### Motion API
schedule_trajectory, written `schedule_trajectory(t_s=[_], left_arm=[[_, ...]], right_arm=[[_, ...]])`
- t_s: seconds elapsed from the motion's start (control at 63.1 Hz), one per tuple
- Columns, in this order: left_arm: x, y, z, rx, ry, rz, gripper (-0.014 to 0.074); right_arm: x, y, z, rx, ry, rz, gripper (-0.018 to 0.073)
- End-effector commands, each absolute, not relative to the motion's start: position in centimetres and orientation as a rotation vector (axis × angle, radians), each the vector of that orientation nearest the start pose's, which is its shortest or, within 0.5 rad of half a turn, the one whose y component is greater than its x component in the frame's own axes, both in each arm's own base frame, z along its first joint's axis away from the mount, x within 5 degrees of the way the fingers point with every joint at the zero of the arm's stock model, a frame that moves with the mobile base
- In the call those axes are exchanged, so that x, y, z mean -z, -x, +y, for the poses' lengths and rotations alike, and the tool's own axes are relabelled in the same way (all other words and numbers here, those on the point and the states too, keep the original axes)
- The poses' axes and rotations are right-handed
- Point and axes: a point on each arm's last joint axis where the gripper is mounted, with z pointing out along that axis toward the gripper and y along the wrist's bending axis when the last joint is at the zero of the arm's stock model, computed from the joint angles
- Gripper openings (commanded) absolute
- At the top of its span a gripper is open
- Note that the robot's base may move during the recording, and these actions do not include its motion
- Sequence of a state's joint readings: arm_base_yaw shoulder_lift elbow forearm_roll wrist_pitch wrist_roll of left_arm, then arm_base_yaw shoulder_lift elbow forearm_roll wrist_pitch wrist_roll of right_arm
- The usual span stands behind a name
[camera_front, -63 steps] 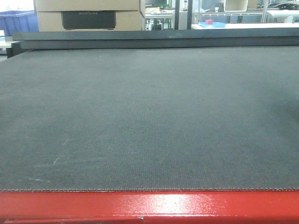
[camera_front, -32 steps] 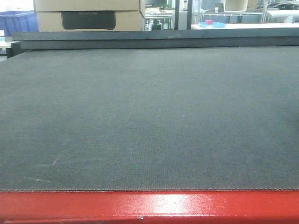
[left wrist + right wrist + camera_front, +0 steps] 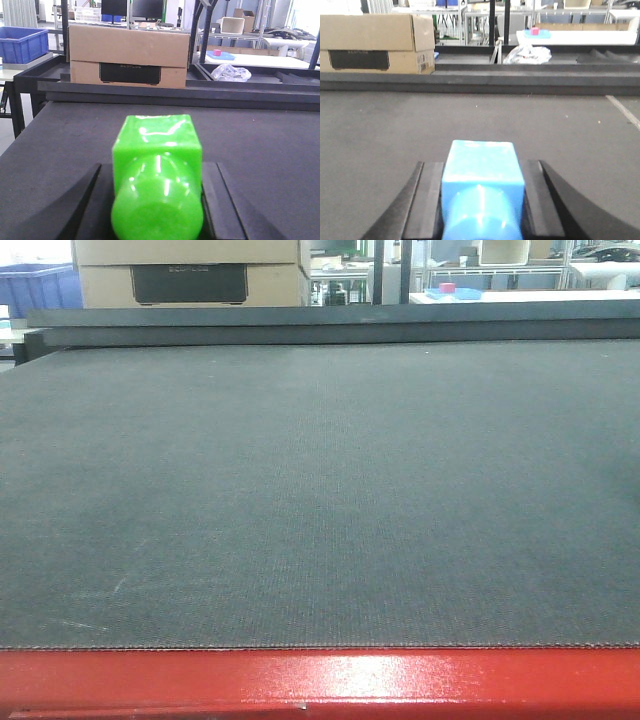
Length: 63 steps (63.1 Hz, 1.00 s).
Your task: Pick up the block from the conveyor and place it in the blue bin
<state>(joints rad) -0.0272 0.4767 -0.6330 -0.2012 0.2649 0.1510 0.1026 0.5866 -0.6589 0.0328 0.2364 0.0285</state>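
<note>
In the right wrist view my right gripper is shut on a bright blue block, which fills the gap between the two dark fingers just above the grey conveyor. In the left wrist view my left gripper is likewise shut on a glossy green block over the belt. The front view shows only the bare woven belt and its red frame, with neither gripper nor block in it. A blue bin stands beyond the belt's far left corner and shows again in the front view.
A cardboard box sits on the dark rail behind the belt's far edge. A crumpled plastic bag lies to its right. Further back, a small red block on a blue dish rests on a white table.
</note>
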Motion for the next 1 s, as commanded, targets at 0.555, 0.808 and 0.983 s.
schedule_trajectory(t_s=[0.555, 0.808, 0.983], left_arm=[[-36.97, -9.43, -0.75, 0.094, -0.032, 1.555, -0.0111], [-36.97, -9.43, -0.75, 0.094, -0.032, 1.555, -0.0111], [-36.97, -9.43, -0.75, 0.094, -0.032, 1.555, -0.0111]], right_arm=[[-37.07, -11.54, 1.22, -0.119, 0.048, 1.600, -0.0162], [-37.07, -11.54, 1.22, -0.119, 0.048, 1.600, -0.0162], [-37.07, -11.54, 1.22, -0.119, 0.048, 1.600, -0.0162]])
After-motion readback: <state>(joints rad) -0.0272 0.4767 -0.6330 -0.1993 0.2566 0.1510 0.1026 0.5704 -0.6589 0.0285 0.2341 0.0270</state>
